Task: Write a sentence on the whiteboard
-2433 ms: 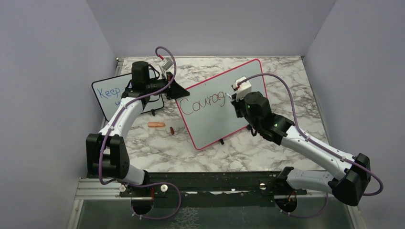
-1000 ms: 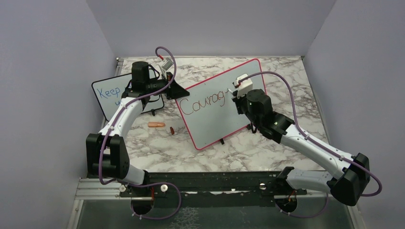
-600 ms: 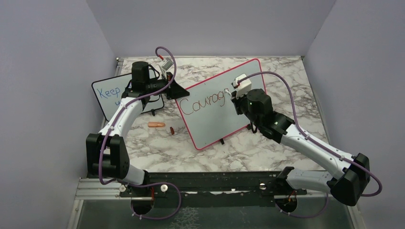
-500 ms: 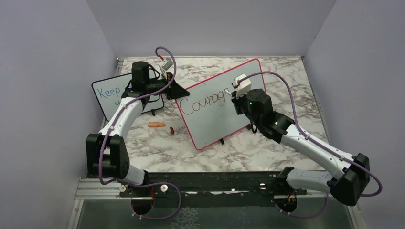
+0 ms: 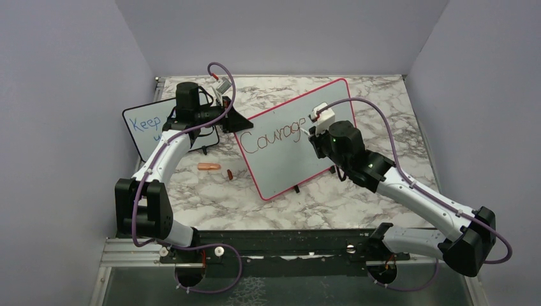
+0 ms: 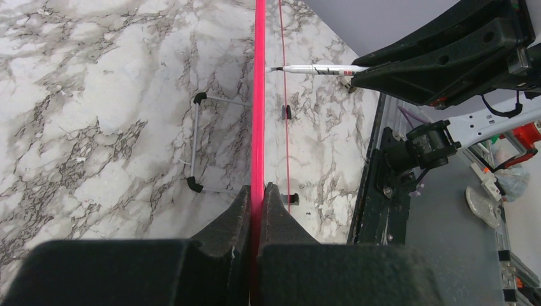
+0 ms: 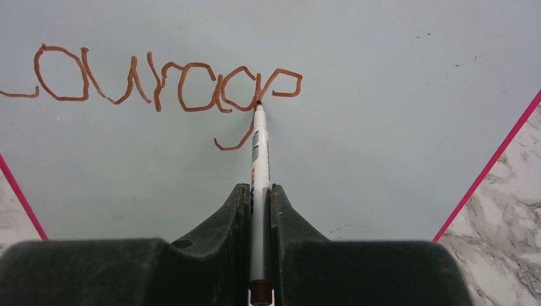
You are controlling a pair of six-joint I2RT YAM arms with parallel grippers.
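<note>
The whiteboard (image 5: 287, 162) with its red-pink frame stands tilted mid-table. My left gripper (image 5: 232, 121) is shut on its left edge, seen as a red strip (image 6: 259, 95) between the closed jaws (image 6: 256, 190). My right gripper (image 5: 317, 132) is shut on a white marker (image 7: 258, 153), which runs up out of the jaws (image 7: 258, 191). The marker tip touches the board just right of the "g". The sentence (image 7: 166, 83) reads "Courag" in red-brown, followed by the top loop of an "e". The same marker (image 6: 319, 68) shows side-on in the left wrist view.
A smaller black-framed board (image 5: 143, 127) with blue writing stands behind the left arm. An orange pen-like piece (image 5: 208, 167) and a small dark cap (image 5: 229, 173) lie on the marble in front of the whiteboard's left corner. The board's wire stand (image 6: 198, 140) rests behind it.
The right gripper has moved the marker up to the right and back down, adding the loop of a letter after "Courag". The left arm and the board have not moved.
</note>
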